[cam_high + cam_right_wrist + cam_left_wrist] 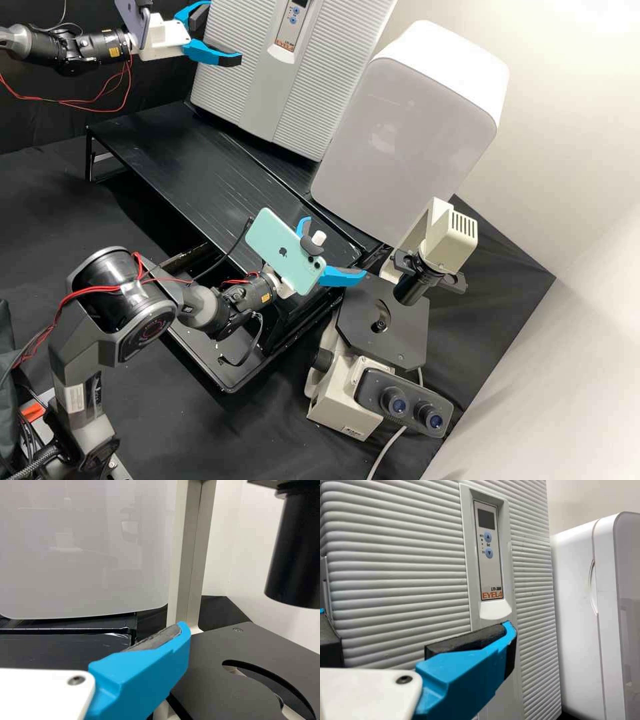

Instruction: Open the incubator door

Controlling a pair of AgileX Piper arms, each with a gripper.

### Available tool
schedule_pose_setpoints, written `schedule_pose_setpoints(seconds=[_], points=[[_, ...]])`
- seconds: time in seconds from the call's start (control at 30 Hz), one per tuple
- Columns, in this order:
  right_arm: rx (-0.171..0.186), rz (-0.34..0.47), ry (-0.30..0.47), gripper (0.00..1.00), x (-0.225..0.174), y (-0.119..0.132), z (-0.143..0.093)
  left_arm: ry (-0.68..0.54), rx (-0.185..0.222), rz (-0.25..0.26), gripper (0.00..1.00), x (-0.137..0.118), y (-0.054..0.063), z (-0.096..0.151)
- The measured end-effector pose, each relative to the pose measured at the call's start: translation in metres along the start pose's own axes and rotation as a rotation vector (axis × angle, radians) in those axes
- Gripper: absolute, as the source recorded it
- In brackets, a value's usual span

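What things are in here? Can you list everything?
Incubator: one, pale grey, at the back
Control panel: one, whitish with blue buttons, on the incubator's front
Rounded cabinet: one, white with greyish front, beside the incubator
Microscope: one, cream and black, high view's lower right
Pale cable: one, beside the microscope
Low stand: one, black, mid-bench
Cloth: black, over the bench
Wall: white, behind
Phones: two, mint on the right arm, purple on the left
Red wires: several, along both arms
Arms: two, dark grey, high view's left side
Grippers: two, white with blue fingers; left before the incubator, right near the microscope
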Motion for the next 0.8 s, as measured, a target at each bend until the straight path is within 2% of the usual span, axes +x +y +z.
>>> schedule_pose_setpoints(seconds=[0.13,0.8], points=[[0.0,0.0,0.0,1.0,0.0,0.0,0.0,0.009,-0.001,-0.008,0.0,0.0,-0.003,-0.004],[0.0,0.0,0.0,1.0,0.0,0.0,0.0,0.031,0.003,-0.009,0.0,-0.002,-0.003,-0.012]])
